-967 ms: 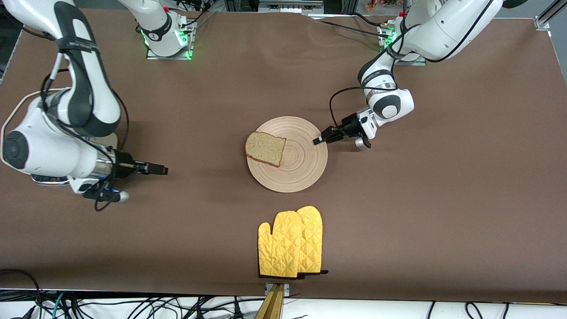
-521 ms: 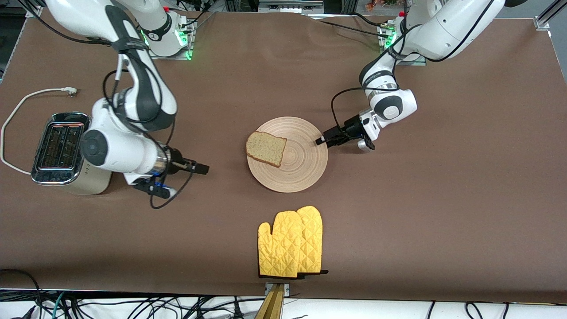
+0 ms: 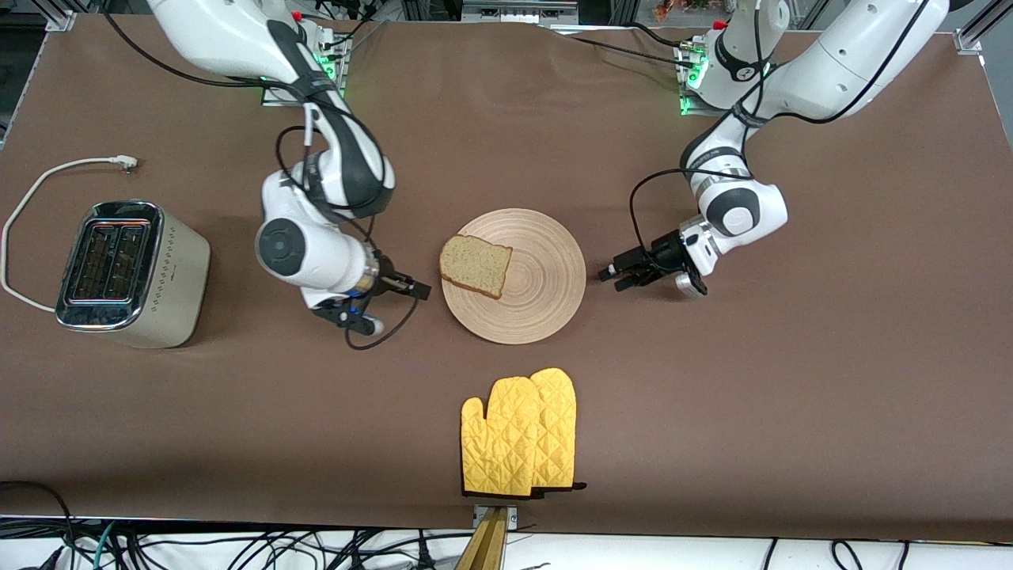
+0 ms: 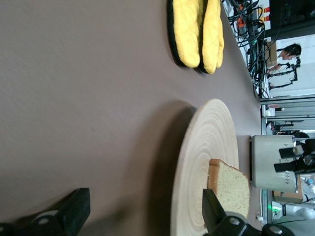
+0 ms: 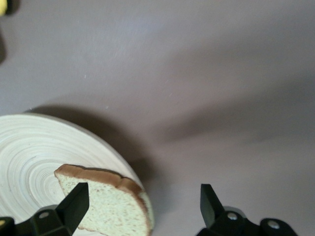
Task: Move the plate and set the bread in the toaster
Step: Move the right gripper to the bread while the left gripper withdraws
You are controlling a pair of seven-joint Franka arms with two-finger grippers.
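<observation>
On toaster (image 3: 130, 273): marks (perhaps unreadable).

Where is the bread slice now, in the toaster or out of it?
Out. The bread slice lies flat on the wooden plate, overhanging its rim toward the right arm's end, well apart from the toaster.

A wide brown matte cloth (image 3: 791, 380) covers the whole table, lit evenly with soft shadows. Along its edge nearest the front camera, a tangle of black cables (image 3: 237, 546) lies on a white floor, beside a narrow wooden beam (image 3: 489, 546). Silver aluminium frame profiles (image 3: 977, 28) stand at the corner.
</observation>
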